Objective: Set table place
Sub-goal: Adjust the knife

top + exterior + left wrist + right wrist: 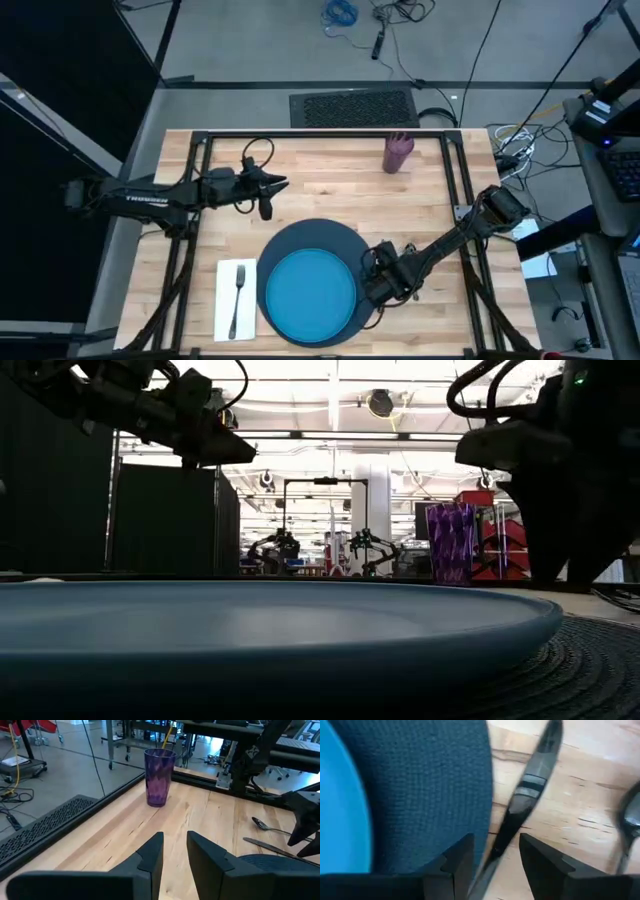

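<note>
A bright blue plate (305,290) lies on a dark round charger (335,235) near the table's front edge. Left of it, a fork (238,290) rests on a white napkin (225,310). A knife (525,795) lies on the wood along the charger's right rim, with a spoon (632,820) just beyond it. My right gripper (495,855) stands low and open over the knife, one finger on either side of its handle part. A purple cup (398,152) stands upright at the far side. My left gripper (283,185) hovers open above the table's middle left, holding nothing.
The table (330,190) has bare wood between the cup and the charger. A black frame rail (200,780) runs along the far edge behind the cup (160,777). Cables and a floor grille lie beyond the table.
</note>
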